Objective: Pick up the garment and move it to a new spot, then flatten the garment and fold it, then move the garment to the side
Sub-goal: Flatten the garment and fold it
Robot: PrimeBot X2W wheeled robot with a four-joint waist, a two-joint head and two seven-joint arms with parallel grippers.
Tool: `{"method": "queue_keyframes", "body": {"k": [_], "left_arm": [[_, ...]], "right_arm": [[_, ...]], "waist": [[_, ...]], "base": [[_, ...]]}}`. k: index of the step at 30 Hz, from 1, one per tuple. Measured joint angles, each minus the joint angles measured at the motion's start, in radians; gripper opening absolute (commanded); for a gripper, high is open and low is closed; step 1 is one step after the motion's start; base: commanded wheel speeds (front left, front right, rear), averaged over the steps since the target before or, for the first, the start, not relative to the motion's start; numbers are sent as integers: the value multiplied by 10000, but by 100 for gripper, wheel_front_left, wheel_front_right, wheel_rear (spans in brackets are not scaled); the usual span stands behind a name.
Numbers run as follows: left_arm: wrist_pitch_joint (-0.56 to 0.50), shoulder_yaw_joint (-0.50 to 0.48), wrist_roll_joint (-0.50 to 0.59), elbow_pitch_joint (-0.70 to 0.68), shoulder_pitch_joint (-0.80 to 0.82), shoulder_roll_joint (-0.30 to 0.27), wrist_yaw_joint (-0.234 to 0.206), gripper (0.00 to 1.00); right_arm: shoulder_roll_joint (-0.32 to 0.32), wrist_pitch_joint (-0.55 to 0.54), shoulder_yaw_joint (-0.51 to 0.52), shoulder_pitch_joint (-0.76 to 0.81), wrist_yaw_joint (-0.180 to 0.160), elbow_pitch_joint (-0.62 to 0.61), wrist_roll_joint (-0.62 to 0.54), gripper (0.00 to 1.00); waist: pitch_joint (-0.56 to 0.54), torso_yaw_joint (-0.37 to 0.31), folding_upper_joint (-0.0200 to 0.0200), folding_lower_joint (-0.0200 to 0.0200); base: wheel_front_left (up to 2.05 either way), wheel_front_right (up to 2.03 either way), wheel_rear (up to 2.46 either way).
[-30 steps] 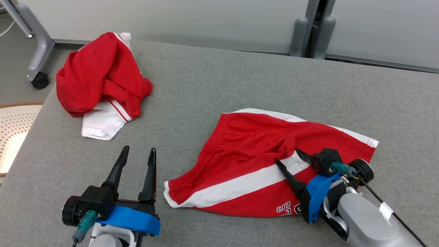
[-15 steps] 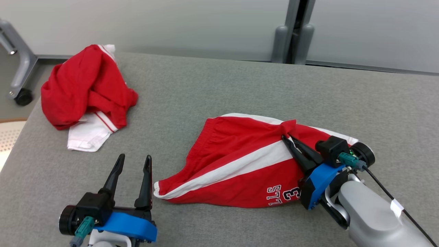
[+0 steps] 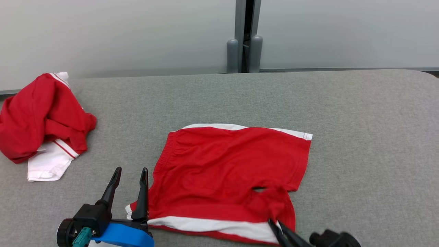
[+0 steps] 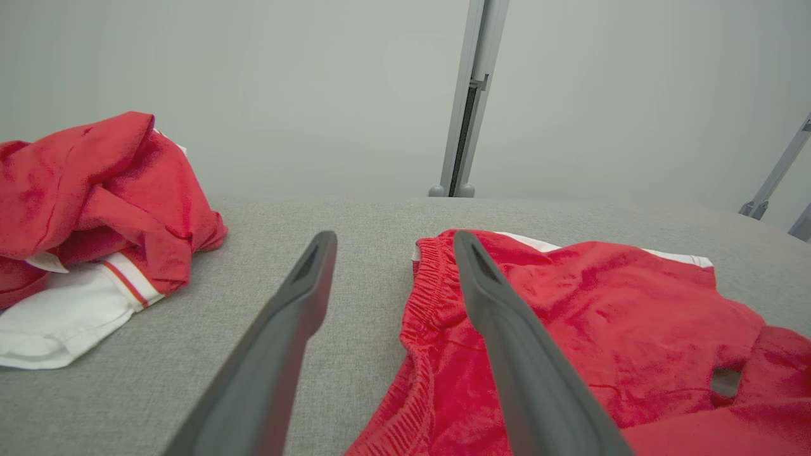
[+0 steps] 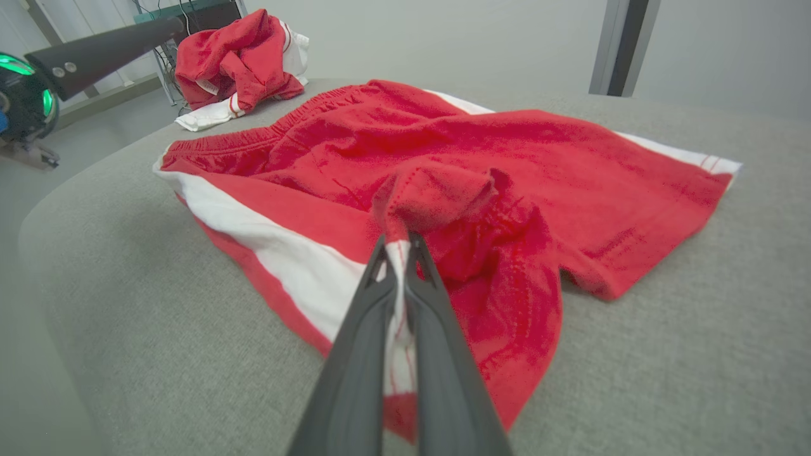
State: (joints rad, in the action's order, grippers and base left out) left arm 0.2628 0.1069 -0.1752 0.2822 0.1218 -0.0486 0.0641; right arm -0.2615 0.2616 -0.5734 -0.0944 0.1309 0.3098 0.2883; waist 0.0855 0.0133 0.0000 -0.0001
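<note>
I find the red shorts (image 3: 233,168) spread flat at the middle of the grey surface (image 3: 360,103), toward its near edge. My right gripper (image 5: 396,247) is clenched on a pinched-up fold at their white stripe. My left gripper (image 3: 131,169) stands released at the waistband; I cannot tell whether it touches. A second red garment (image 3: 41,116) lies bunched at the left edge.

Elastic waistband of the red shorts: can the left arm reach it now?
Probably yes: the open left tool sits right beside the elastic waistband of the red white-striped shorts, and nothing lies between them on the grey fabric table.
</note>
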Motion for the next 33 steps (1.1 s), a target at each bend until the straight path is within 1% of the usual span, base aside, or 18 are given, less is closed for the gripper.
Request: {"method": "queue_keyframes", "body": {"k": [1, 2, 4, 5, 6, 11, 17, 20, 23, 26, 33], "left_arm": [[-2, 8, 0, -2, -1, -2, 0, 100], [-2, 10, 0, 0, -1, -2, 2, 100], [-2, -2, 0, 4, -4, -2, 2, 100], [-2, -12, 0, 6, -6, -2, 2, 100], [-2, -15, 0, 10, -8, -2, 4, 100], [-2, -71, 15, 50, -11, -2, 38, 100], [-2, -111, 90, 59, -11, -2, 90, 100], [-2, -130, 104, 58, -10, -2, 92, 100], [-2, -121, 105, 58, -3, -2, 98, 100], [-2, -105, 127, 46, 14, -2, 107, 100], [-2, -48, 176, -4, 155, -2, 104, 100]], "right_arm": [[15, -2, 8, 282, 0, -6, -29, 0], [27, -2, 23, 514, 0, -2, -61, 4], [69, -2, 115, 815, 0, -6, -59, 42], [71, -2, 157, 901, 0, -25, -84, 76], [69, -2, 199, 971, 0, -73, -130, 100], [38, 0, 897, 1203, 0, -744, -320, 100], [-46, 0, 1883, 1227, 0, -1862, -888, 100], [-75, 0, 2144, 1123, 0, -2011, -1122, 100], [-109, -8, 2266, 786, 0, -1852, -1312, 100], [-140, -251, 2330, 481, 0, -1459, -1409, 100], [-163, -805, 2205, 87, 0, -176, -1475, 100]], "waist": [[-1, -50, 0, 0], [0, -95, 0, 0], [5, -173, 0, 0], [8, -213, 0, 0], [11, -250, 0, 0], [29, -410, 0, 0], [36, -471, 0, 0], [37, -457, 0, 0], [51, -390, 0, 0], [90, -276, 0, 0], [265, 70, 0, 1]], "base": [[0, 0, 0], [0, 0, 0], [0, 0, 0], [0, 0, 0], [0, 0, 0], [0, 0, 0], [0, 0, 0], [0, 0, 0], [0, 0, 0], [0, 0, 0], [0, 0, 0]]}}
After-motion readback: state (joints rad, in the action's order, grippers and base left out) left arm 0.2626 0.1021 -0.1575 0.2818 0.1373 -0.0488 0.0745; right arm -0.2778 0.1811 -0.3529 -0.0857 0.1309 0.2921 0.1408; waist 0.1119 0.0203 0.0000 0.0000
